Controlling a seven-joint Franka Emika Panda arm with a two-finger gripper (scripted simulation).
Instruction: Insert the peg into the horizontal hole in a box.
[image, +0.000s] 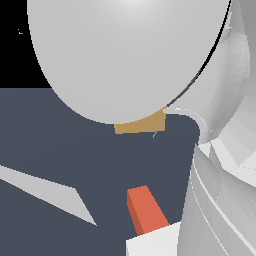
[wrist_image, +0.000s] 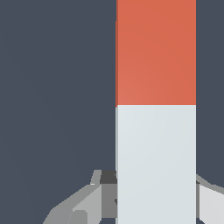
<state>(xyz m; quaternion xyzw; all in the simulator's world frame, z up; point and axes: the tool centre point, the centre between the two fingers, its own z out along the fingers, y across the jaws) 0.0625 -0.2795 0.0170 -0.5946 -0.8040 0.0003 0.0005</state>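
Peg: one peg (wrist_image: 155, 109), half orange-red, half white; in the wrist view it fills the middle, its white half running down between the fingers (wrist_image: 209, 197).
Fingers: they sit on either side of the white half, right against it, so I judge them clamped on the peg, though actual contact is not plain.
Why held there: gripping the white end leaves the orange-red end free to lead into the hole.
Box: one tan box (image: 141, 124), mostly hidden behind the arm in the exterior view; well apart from the peg's orange-red tip.
Hole: not visible in either view.
Counter: dark counter (image: 60, 145) under everything.
Stage: peg in hand, not yet at the box.
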